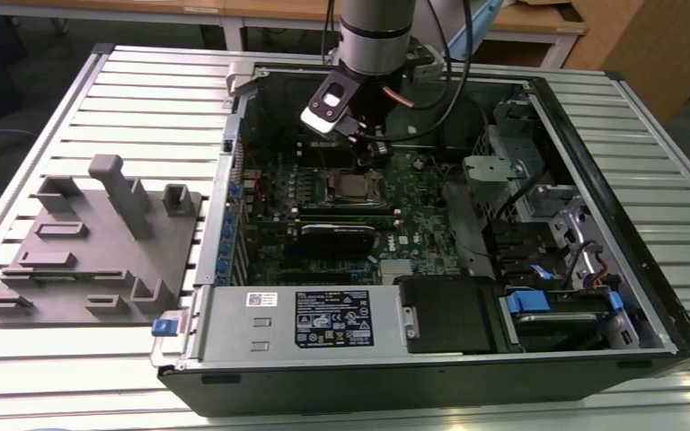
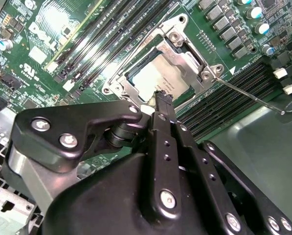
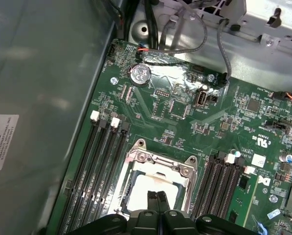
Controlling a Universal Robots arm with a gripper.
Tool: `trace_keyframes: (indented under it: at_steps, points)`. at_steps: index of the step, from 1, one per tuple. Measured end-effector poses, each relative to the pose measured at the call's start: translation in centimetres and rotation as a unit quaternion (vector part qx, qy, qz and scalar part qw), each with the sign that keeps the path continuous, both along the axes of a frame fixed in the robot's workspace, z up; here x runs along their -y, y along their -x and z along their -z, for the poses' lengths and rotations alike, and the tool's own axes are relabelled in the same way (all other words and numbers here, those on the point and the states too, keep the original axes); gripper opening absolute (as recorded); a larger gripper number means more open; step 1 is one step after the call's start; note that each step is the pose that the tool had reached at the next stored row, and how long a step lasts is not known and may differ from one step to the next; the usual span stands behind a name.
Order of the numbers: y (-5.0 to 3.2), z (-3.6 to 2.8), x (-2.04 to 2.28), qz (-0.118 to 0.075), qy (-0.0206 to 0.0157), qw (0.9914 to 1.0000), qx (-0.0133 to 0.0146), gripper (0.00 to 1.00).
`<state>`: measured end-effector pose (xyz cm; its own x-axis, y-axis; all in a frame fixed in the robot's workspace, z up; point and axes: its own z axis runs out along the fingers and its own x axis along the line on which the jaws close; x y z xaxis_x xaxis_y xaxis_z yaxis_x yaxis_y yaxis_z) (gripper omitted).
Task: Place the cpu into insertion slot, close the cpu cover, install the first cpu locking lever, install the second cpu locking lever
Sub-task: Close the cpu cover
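Observation:
The cpu [image 2: 158, 78] lies flat in the insertion slot [image 1: 351, 187] on the green board, its silver top showing in both wrist views. The cpu cover [image 2: 185, 58] lies down over it, framing the chip [image 3: 150, 188] through its window. A thin wire locking lever [image 2: 253, 96] sticks out sideways from the socket corner, over the memory slots. My gripper [image 2: 161, 97] is shut with nothing held, its tip just above the cpu's edge. In the exterior view the gripper [image 1: 373, 148] hangs inside the case, just behind the socket.
The open computer case [image 1: 237, 180] lies on a slatted table. Black memory slots [image 3: 94, 166] flank the socket on both sides. A drive cage [image 1: 537, 189] and cables stand at the exterior view's right, a power supply [image 1: 309, 319] in front, and a grey fixture block [image 1: 93, 233] at the left.

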<state>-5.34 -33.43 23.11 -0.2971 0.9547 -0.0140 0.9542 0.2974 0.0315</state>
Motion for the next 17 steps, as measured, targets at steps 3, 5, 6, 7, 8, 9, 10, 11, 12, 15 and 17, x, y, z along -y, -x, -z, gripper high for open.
trace_keyframes:
  at_steps: [3, 5, 6, 7, 8, 9, 10, 11, 12, 15, 17]
  points:
    - [0.0, 0.0, 0.0, -0.001, 0.0, 1.0, 0.0, 0.1]
    - [0.0, 0.0, 0.0, -0.001, 0.0, 1.0, 0.0, 0.1]
    - [0.0, 0.0, 0.0, -0.002, -0.0001, 1.0, 0.0, 0.1]
    - [0.0, 0.0, 0.0, -0.003, 0.0, 0.99999, 0.0, 0.1]
    - [0.0, 0.0, 0.0, -0.006, 0.0, 0.99998, 0.0, 0.1]
    - [0.0, 0.0, 0.0, -0.007, 0.0, 0.99997, 0.0, 0.1]
    - [0.0, 0.0, 0.0, -0.008, 0.0, 0.99997, 0.0, 0.1]
    - [0.0, 0.0, 0.0, -0.008, 0.0, 0.99997, 0.0, 0.1]
    - [0.0, 0.0, 0.0, -0.008, 0.0, 0.99997, 0.0, 0.1]
    - [0.0, 0.0, 0.0, -0.008, 0.0, 0.99997, 0.0, 0.1]
    - [0.0, 0.0, 0.0, -0.01, 0.0, 0.99995, 0.0, 0.1]
